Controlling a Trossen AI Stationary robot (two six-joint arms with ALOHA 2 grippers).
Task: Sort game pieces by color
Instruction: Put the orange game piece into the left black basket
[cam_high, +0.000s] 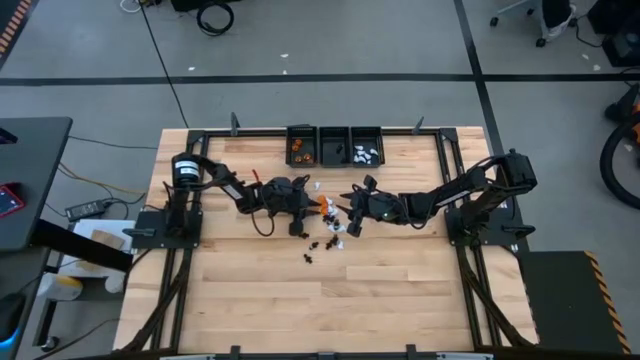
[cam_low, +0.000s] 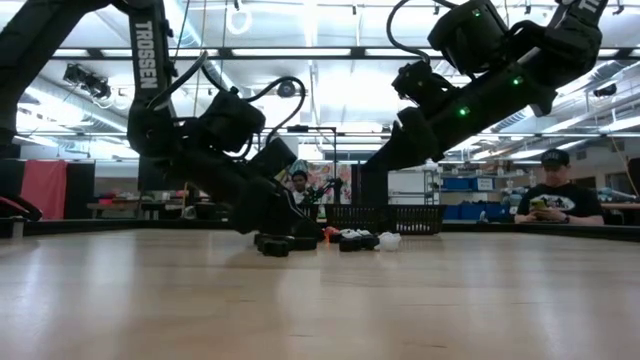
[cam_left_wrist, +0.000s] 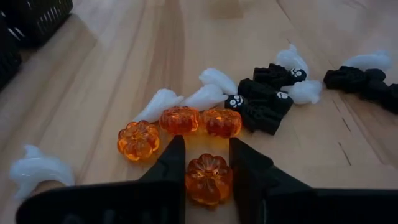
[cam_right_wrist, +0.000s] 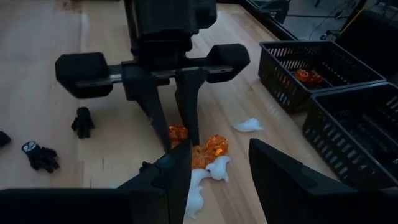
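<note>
While most of the sorting is left to do, we judge it underway. Nearest, in the lower middle of the left wrist view, the left gripper (cam_left_wrist: 208, 168) has its two fingers drawn in on either side of one orange pumpkin piece (cam_left_wrist: 209, 179), touching or almost touching it; we take this as a pinch just being made, with the piece on the table (cam_left_wrist: 112, 81). Just past it, mid-frame, three more orange pumpkins (cam_left_wrist: 180, 119) lie in a loose row, then white ghosts (cam_left_wrist: 205, 96) and black pieces (cam_left_wrist: 264, 102) toward the upper right, all unsorted. The right gripper (cam_right_wrist: 219, 171) hovers close by over the same pile with its fingers spread and nothing between them. Farthest, at the upper middle of the high view, three black bins (cam_high: 334, 144) hold a few orange pieces on the left and white ones on the right. We cannot make out what the middle bin holds. From table level the pile shows in front of and between the grippers.
</note>
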